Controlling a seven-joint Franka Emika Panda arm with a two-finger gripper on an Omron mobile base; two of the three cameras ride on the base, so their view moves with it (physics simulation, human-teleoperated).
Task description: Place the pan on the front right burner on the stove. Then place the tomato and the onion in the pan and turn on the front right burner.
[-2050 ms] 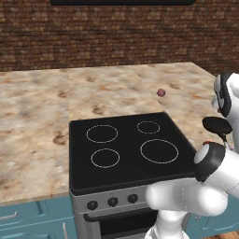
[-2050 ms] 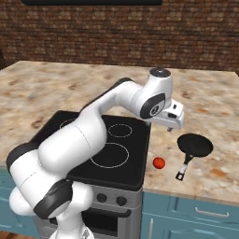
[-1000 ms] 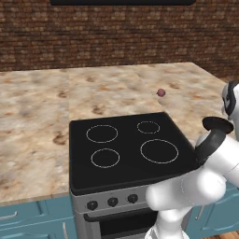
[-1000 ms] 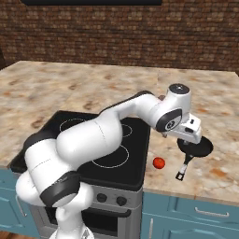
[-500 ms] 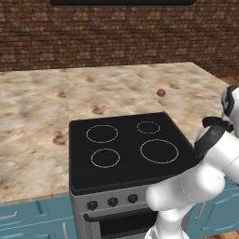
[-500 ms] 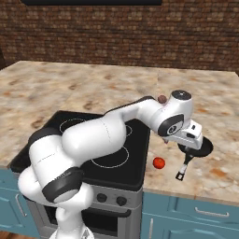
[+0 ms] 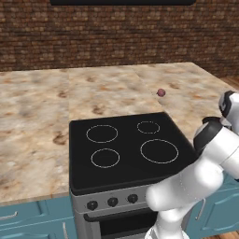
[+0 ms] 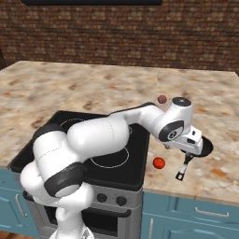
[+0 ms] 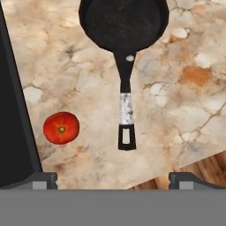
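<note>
The black pan lies on the marble counter right of the stove, its handle pointing toward the counter's front edge. My gripper hangs well above the handle's end, open, with nothing between its tips. In the right base view the gripper covers part of the pan. The red tomato rests on the counter between pan handle and stove edge. The purplish onion sits on the counter behind the stove. The front right burner is bare.
The stove's black knobs run along its steel front. The counter's front edge and the wood floor lie just beyond the handle's end. A brick wall backs the counter. Blue cabinets stand below.
The arm has swung right, off the stove, and come partway down toward the pan's handle, still well above it. Jaws have stayed open. Pan, tomato and onion have not moved.
</note>
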